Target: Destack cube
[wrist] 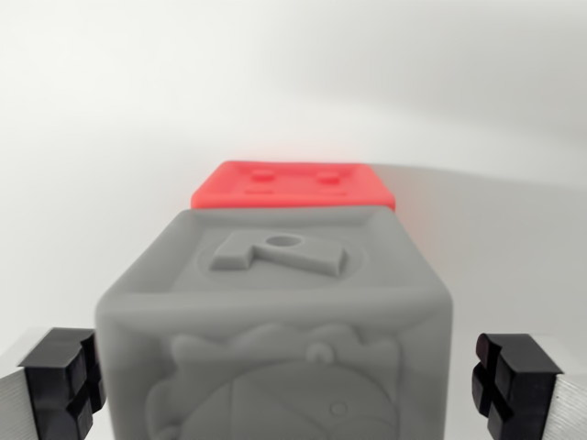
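- The desk (110, 119) is plain white and matte, with a soft shadow at about 3 o'clock.
- A grey cube (275, 321) stands at 6 o'clock.
- A red cube (292, 186) lies just beneath it, showing toward 12 o'clock.

Soft, bright, even light fills the wrist view, washing the pale white surface (110, 110) nearly featureless, with a faint grey shadow spreading to the right of the red embossed plastic cube (293, 185). That red cube glows oversaturated, its edges bleeding and blurred. The grey embossed plastic cube (275, 321) on top of it is softly out of focus, and the black finger pads (514, 380) beside it are only slightly sharper.
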Available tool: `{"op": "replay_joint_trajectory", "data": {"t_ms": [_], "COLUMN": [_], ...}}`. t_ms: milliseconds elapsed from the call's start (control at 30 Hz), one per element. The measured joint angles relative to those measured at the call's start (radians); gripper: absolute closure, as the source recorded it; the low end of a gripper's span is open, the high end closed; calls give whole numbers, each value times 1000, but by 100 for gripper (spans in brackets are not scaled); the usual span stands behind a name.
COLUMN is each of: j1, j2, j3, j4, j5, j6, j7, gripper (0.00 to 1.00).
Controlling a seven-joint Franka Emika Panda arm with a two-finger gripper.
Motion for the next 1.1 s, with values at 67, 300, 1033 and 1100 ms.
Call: {"op": "replay_joint_trajectory", "data": {"t_ms": [67, 300, 1033, 1100], "j1": [-2, -5, -5, -5], "j2": [8, 16, 16, 16], "j3": [3, 6, 6, 6], "j4": [1, 2, 3, 3], "j5": [3, 5, 5, 5], "j6": [8, 16, 16, 16], "j7": [-2, -4, -5, -5], "gripper": [0, 100, 100, 100]}}
